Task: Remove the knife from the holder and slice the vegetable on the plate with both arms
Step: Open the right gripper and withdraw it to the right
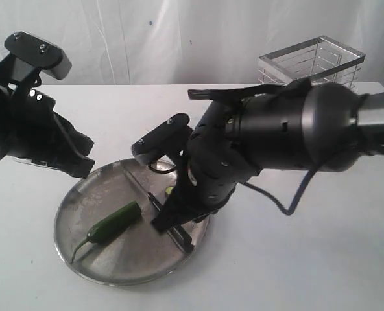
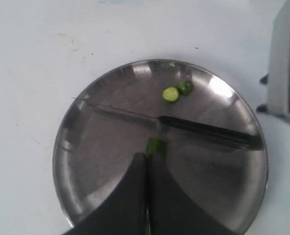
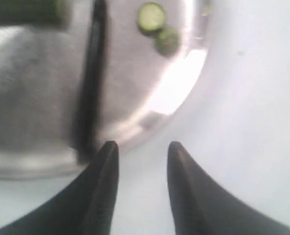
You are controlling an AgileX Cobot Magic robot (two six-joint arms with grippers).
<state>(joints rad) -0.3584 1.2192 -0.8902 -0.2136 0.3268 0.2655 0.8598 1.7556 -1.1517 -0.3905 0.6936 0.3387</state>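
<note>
The knife [image 2: 174,122] lies flat across the steel plate [image 2: 69,152] beside the chili pepper [image 1: 114,223] (two cut slices [image 2: 171,94] nearby), handle at the rim by the right gripper [image 3: 142,149], its fingers parted and empty; the left gripper [image 2: 146,156] is pinched closed.

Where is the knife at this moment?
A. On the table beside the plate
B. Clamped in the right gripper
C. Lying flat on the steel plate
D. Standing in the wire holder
C: the knife lies flat across the plate, beside two cut slices, and the right gripper is open with nothing between its fingers.
</note>
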